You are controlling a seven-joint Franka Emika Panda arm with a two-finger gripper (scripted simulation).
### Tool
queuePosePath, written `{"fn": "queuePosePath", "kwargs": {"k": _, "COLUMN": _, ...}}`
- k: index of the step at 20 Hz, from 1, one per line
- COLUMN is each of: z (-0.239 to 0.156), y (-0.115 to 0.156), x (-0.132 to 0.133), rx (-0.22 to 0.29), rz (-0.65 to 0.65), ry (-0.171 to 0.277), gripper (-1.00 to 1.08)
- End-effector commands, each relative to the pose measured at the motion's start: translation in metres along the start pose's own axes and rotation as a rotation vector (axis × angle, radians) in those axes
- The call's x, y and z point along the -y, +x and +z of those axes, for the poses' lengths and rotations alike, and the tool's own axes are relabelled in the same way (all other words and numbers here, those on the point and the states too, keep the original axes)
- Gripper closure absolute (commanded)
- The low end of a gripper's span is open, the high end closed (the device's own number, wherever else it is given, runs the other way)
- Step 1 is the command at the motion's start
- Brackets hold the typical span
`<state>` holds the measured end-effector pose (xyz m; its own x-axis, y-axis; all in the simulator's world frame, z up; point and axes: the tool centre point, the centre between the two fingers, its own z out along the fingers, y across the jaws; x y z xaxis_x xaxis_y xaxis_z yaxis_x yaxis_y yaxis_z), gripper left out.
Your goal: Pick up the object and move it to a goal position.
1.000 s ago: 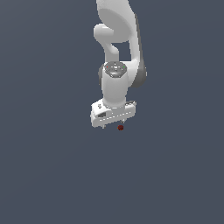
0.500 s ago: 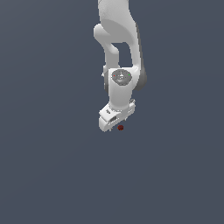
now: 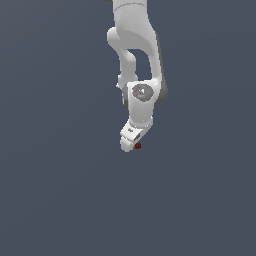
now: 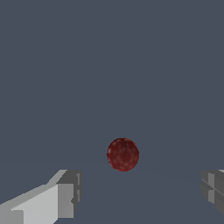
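I'm lining up the grasp: my gripper (image 4: 135,192) stands wide, the dark red object (image 4: 123,154) ahead between its fingers (image 4: 61,197). Next I'd descend and close.

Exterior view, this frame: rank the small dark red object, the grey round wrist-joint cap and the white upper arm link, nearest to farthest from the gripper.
1. Small dark red object: at the tip of the open gripper, toward the exterior view's right.
2. Grey round wrist-joint cap: above the gripper.
3. White upper arm link: top of the view.
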<state>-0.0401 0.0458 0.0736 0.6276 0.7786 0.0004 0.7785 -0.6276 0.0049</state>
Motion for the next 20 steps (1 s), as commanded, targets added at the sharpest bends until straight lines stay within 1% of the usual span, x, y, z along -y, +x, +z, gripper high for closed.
{"fn": "queuePosePath", "kwargs": {"k": 1, "z": 0.003, "y": 0.0, "x": 0.004, "rx": 0.0, "rz": -0.035, "ry": 0.002, "gripper": -0.92}}
{"fn": "queuePosePath", "kwargs": {"k": 6, "z": 0.007, "y": 0.0, "x": 0.008, "rx": 0.0, "rz": -0.064, "ry": 0.005, "gripper": -0.92}}
{"fn": "queuePosePath", "kwargs": {"k": 11, "z": 0.009, "y": 0.0, "x": 0.007, "rx": 0.0, "rz": -0.06, "ry": 0.005, "gripper": -0.92}}
{"fn": "queuePosePath", "kwargs": {"k": 20, "z": 0.047, "y": -0.001, "x": 0.009, "rx": 0.0, "rz": -0.065, "ry": 0.005, "gripper": -0.92}}
